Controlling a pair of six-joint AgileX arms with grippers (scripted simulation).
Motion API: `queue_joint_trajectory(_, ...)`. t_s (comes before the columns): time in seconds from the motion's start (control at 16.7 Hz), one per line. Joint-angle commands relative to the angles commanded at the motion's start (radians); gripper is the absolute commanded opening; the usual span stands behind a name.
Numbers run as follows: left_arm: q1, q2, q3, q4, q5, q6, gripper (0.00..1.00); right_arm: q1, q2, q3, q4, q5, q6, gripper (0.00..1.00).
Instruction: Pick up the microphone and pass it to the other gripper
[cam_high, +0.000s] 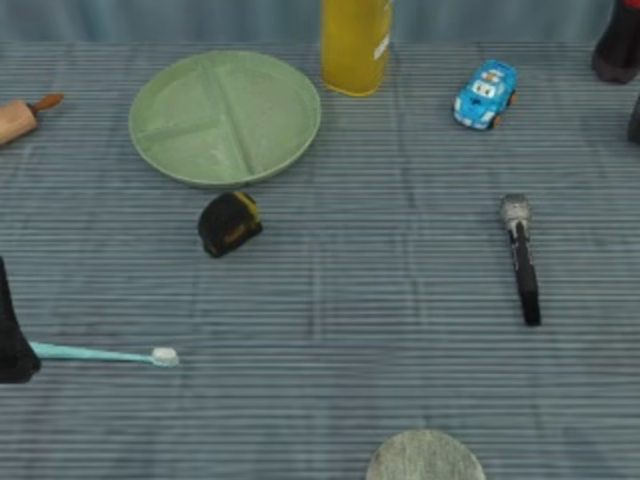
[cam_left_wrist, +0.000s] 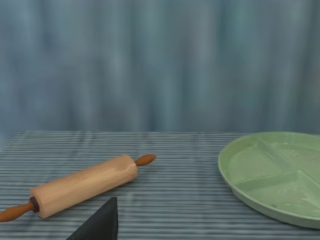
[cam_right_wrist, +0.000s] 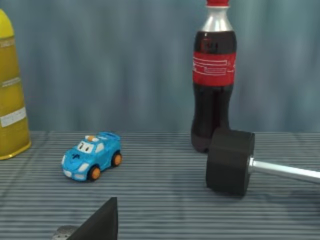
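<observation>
At the far left of the striped table (cam_high: 330, 400), top view, a rolling pin (cam_high: 22, 116) lay partly out of frame. Nearer the front, the left gripper (cam_high: 12, 340) appeared as a dark mass at the table's left edge. Its own wrist view showed only one black wedge of it (cam_left_wrist: 100, 224), so how wide it stood could not be told. A toothbrush (cam_high: 105, 353) lay flat just beside that mass, bristle end pointing right.

Left of centre, a green divided plate (cam_high: 160, 100) sat toward the back. A black-and-yellow tape measure (cam_high: 229, 223) rested near its front rim, not touching it. A yellow bottle (cam_high: 355, 45) stood at the back centre, and a grey disc (cam_high: 425, 458) was cut off by the front edge.

On the right half, a blue toy car (cam_high: 485, 93) stood near the back. The microphone (cam_high: 521, 260) lay flat in front of it, well apart from it. Its mesh head faced the back and its black handle ran toward the front. Nothing touched it.

At the far right, a cola bottle (cam_high: 618, 40) stood in the back corner. The dark shape just in front of it was probably the dumbbell (cam_right_wrist: 231, 161) seen in the right wrist view. The right gripper (cam_right_wrist: 100, 222) showed only as a black wedge in that view, its opening undeterminable, with the microphone's head just beside it at the frame's margin.
</observation>
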Motion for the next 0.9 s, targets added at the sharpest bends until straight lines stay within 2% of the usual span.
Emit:
queue_joint_trajectory(0.18, 0.0, 0.0, 0.0, 0.0, 0.0, 0.0, 1.0, 0.003, 0.01, 0.008, -0.008, 0.0, 0.001, 1.0)
queue_joint_trajectory(0.42, 0.0, 0.0, 0.0, 0.0, 0.0, 0.0, 1.0, 0.043, 0.156, 0.126, -0.115, 0.002, 0.027, 1.0)
queue_joint_trajectory(0.9, 0.0, 0.0, 0.0, 0.0, 0.0, 0.0, 1.0, 0.174, 0.86, 0.671, -0.481, 0.033, 0.172, 1.0)
